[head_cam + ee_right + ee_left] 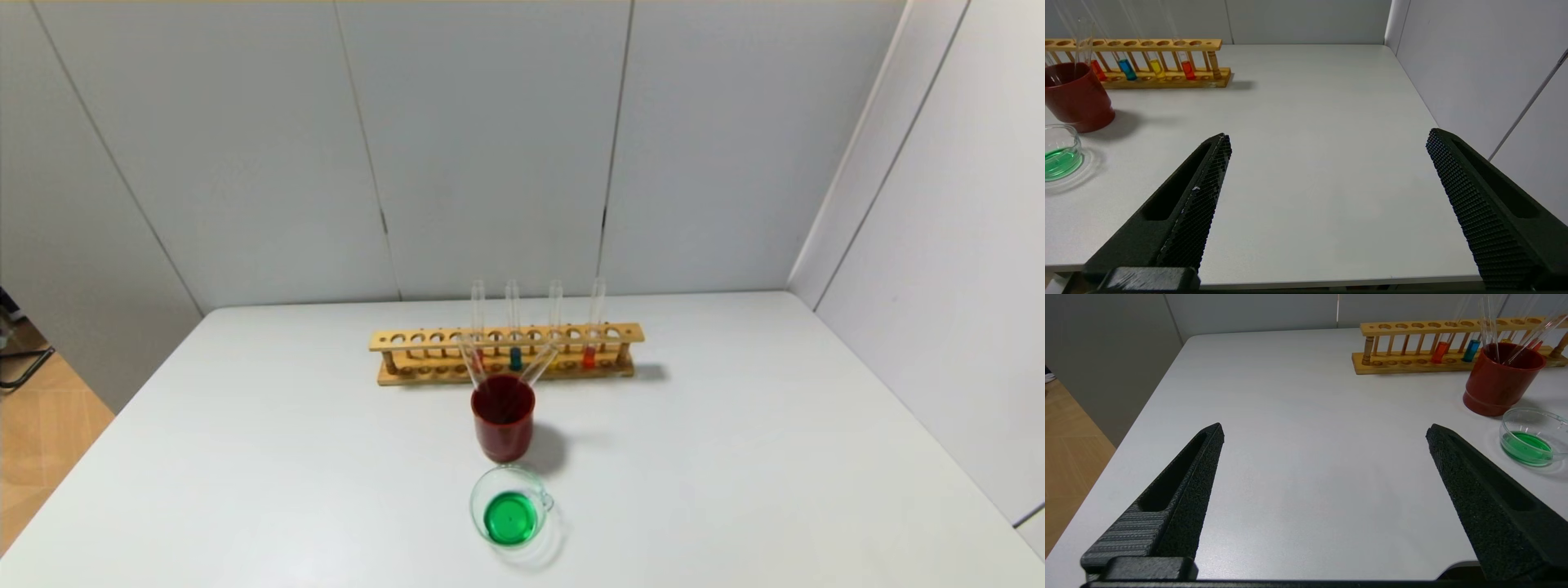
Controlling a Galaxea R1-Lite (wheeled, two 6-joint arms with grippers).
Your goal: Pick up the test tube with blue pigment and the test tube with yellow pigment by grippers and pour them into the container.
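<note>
The test tube with blue pigment [514,358] stands upright in the wooden rack [424,340] at the back of the table, and also shows in the left wrist view [1471,350]. The test tube with yellow pigment [1156,67] stands two holes from it in the same rack. The container [473,502], a low clear glass cup, sits near the front and holds green liquid. My left gripper [1325,430] hangs open over the near left of the table, empty. My right gripper [1329,136] hangs open over the near right edge, empty. Neither shows in the head view.
A dark-red cup [503,416] stands between the rack and the container, with two empty tubes leaning out of it. Two tubes of red-orange liquid [589,355] also stand in the rack. Grey walls close the back and right; the table's left edge drops to the floor.
</note>
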